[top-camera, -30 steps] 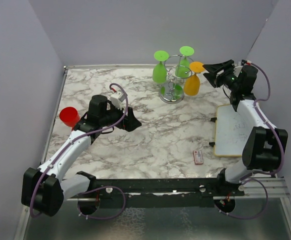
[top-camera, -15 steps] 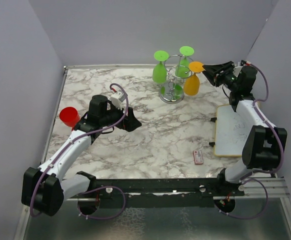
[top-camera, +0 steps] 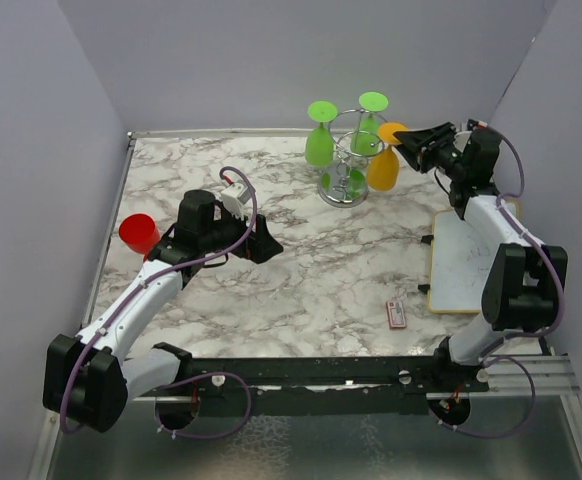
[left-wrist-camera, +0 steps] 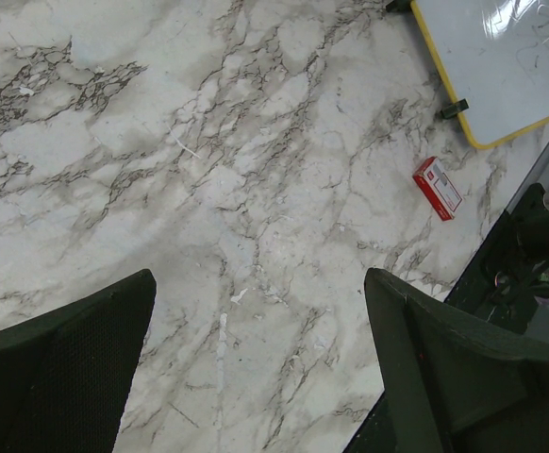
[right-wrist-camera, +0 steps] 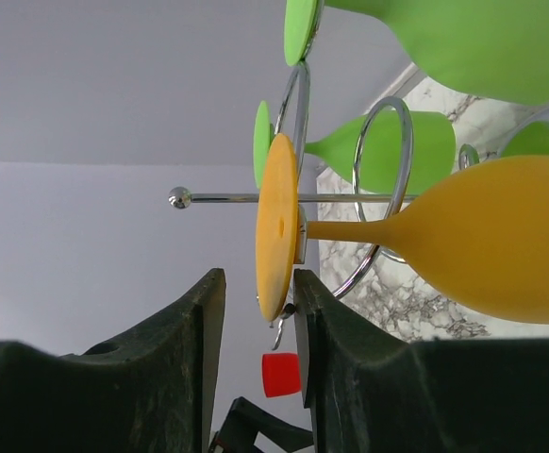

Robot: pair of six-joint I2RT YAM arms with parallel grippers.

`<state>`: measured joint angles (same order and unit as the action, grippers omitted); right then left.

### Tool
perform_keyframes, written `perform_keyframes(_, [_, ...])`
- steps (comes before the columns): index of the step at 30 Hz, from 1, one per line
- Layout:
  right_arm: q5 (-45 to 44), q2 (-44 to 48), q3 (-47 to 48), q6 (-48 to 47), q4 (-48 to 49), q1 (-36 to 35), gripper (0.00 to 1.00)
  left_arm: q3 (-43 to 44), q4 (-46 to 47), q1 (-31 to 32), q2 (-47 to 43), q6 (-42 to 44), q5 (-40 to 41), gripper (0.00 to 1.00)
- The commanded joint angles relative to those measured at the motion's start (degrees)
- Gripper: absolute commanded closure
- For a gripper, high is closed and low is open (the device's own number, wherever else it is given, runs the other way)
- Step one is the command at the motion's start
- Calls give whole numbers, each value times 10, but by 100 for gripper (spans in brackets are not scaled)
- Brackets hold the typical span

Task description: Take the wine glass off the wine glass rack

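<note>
While the orange wine glass [right-wrist-camera: 501, 255] hangs on the wine glass rack [right-wrist-camera: 227, 198], its foot lies between the fingers of the right gripper [top-camera: 403, 141], which has advanced and narrowed without clamping it; the left gripper [left-wrist-camera: 260, 278] stays wide open, empty.

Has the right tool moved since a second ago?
Yes. The right tool went left, toward the wine glass rack, reaching the orange wine glass.

White arm links [top-camera: 136, 305], black joints [top-camera: 196, 215] and bases, looping purple cables [top-camera: 254, 205]
</note>
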<state>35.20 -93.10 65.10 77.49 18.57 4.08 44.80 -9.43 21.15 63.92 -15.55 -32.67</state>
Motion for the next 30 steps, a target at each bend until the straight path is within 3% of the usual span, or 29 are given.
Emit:
perform_keyframes(1, [-23,21,26,-20,-16,-1,65,-4,16,4,-4,10,8,6])
perform_keyframes(7, [-74,55,30,-68,-77,-1,53,-4,17,4,-2,10,4,6])
perform_keyframes(11, [-84,67,32,-77,-86,-1,51,-3,16,4,-1,10,3,6])
perform_keyframes(22, [-74,46,41,-62,-63,-1,56,-4,16,3,0,10,4,6])
perform_keyframes(30, [-70,28,52,-56,-58,-2,66,-3,14,4,0,11,5,6])
